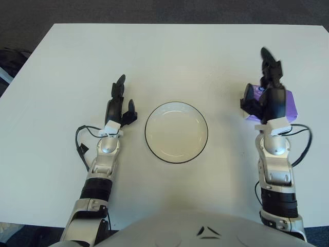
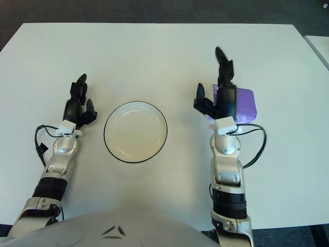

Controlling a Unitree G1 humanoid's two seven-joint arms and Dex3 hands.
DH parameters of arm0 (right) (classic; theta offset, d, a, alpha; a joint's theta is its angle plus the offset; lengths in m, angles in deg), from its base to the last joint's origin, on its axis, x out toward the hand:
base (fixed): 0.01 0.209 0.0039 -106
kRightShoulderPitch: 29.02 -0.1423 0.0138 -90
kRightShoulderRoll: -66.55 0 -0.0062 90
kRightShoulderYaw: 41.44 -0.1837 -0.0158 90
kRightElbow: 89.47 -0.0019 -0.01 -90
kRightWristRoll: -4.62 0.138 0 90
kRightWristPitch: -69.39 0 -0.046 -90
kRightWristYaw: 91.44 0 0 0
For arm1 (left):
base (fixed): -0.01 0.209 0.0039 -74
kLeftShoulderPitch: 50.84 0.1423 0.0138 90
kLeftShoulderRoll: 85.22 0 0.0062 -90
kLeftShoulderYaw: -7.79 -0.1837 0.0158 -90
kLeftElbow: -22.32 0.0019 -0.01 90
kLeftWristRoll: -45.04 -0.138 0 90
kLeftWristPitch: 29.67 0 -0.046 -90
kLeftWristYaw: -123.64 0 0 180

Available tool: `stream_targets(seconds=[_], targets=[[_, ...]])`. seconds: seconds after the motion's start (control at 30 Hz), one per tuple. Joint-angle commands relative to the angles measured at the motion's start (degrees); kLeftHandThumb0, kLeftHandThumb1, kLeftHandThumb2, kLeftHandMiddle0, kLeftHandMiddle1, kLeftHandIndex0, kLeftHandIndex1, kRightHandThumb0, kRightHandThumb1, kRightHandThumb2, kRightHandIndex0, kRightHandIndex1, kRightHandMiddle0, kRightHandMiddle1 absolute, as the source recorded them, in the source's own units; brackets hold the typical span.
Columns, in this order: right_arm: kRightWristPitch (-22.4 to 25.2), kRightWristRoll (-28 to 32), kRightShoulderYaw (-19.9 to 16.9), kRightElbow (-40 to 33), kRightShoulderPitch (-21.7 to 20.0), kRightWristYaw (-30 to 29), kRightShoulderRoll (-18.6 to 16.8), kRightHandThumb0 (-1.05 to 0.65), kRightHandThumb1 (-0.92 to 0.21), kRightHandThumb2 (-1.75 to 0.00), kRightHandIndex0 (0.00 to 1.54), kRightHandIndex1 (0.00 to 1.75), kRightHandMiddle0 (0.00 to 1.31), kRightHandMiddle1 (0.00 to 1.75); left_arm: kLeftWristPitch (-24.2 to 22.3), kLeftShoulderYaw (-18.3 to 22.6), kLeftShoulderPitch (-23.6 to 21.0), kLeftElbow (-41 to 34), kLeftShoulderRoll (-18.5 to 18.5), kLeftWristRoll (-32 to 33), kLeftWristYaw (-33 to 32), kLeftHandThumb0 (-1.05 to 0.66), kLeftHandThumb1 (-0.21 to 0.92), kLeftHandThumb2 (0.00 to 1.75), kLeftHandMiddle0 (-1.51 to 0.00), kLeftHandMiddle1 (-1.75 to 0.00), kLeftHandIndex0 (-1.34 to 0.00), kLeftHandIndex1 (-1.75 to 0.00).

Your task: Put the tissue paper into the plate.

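A purple tissue pack (image 2: 245, 104) lies on the white table (image 1: 169, 56) at the right, partly hidden under my right hand; it also shows in the left eye view (image 1: 290, 105). My right hand (image 1: 264, 87) is over the pack with its fingers spread, one pointing away from me, and holds nothing. A white plate (image 1: 176, 131) with a dark rim sits at the table's middle, with nothing in it. My left hand (image 1: 121, 105) shows left of the plate, fingers open and holding nothing.
Black cables loop beside both wrists (image 1: 81, 141). The table's far edge meets dark carpet (image 1: 154, 10). A dark object (image 1: 10, 59) shows beyond the table's left edge.
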Motion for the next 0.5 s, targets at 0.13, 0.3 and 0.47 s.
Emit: stream_targets(seconds=[0.13,0.3,0.47], targets=[[0.2,1.5,-4.2,3.2,-6.2,1.7,5.6,-0.81,-0.92,-0.66,0.13,0.01,0.00,0.48,-0.7,-1.5,3.3,7.8,-3.1,0.0,-0.6,-0.76,0.92,0.91,-0.23,-0.01,0.00,-0.44],[6.7,0.3,-5.2,-1.4,-8.2,4.6,8.4,-0.81,-0.92,-0.60,0.14,0.02,0.00,0.53,-0.3,-1.6,2.7,8.8,-3.1,-0.1,-0.6,-0.77,0.92,0.91,-0.22,-0.01,0.00,-0.43],[13.1,-2.0,-5.8,-3.6,-11.4,7.1,12.0,-0.80,-0.92,-0.56,0.15,0.02,0.00,0.57,0.0,-1.7,2.3,9.4,-3.0,-0.2,-0.6,-0.79,0.92,0.91,-0.21,0.00,0.00,-0.41]])
